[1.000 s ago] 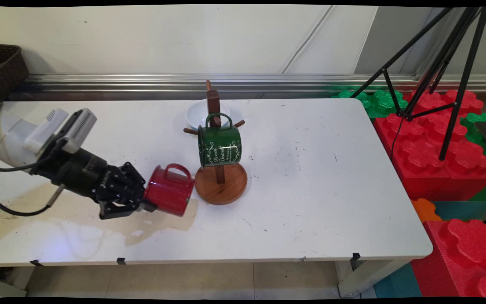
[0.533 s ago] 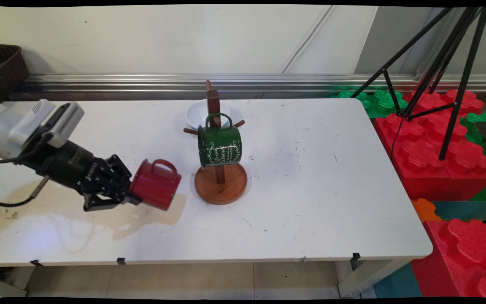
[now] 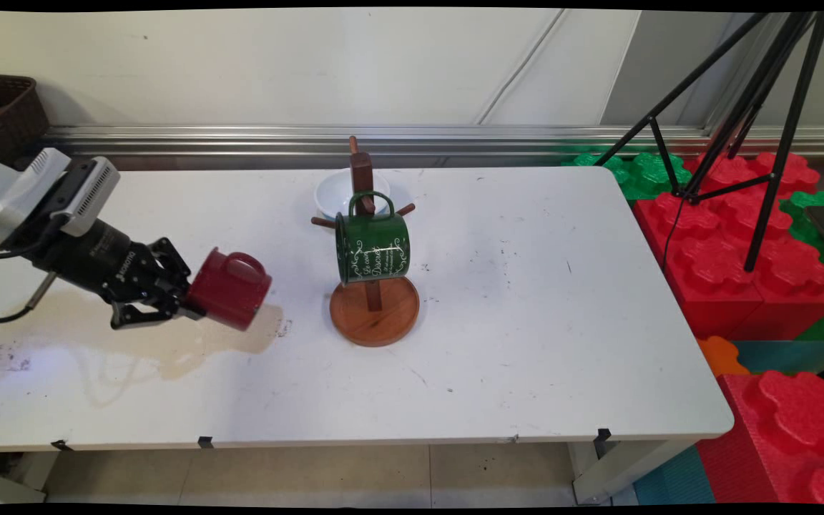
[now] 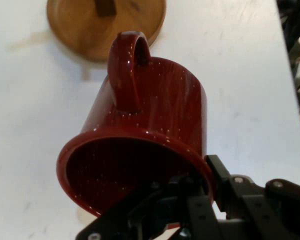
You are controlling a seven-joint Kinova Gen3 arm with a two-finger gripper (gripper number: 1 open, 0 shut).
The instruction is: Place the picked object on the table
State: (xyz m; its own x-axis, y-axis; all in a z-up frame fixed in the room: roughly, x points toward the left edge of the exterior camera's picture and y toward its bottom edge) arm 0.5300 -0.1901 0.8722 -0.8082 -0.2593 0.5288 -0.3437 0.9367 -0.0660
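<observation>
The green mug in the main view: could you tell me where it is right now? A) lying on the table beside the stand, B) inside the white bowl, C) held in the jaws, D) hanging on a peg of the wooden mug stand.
D: the green mug hangs by its handle on the wooden mug stand, clear of the table, while the gripper holds the red mug instead.

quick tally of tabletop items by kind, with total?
Mugs: 2, the red mug gripped at its rim by the gripper, lifted and tipped on its side, and the green mug hanging on the rack.
Wooden mug racks: 1.
White bowls: 1, behind the rack.
Total: 4.
</observation>
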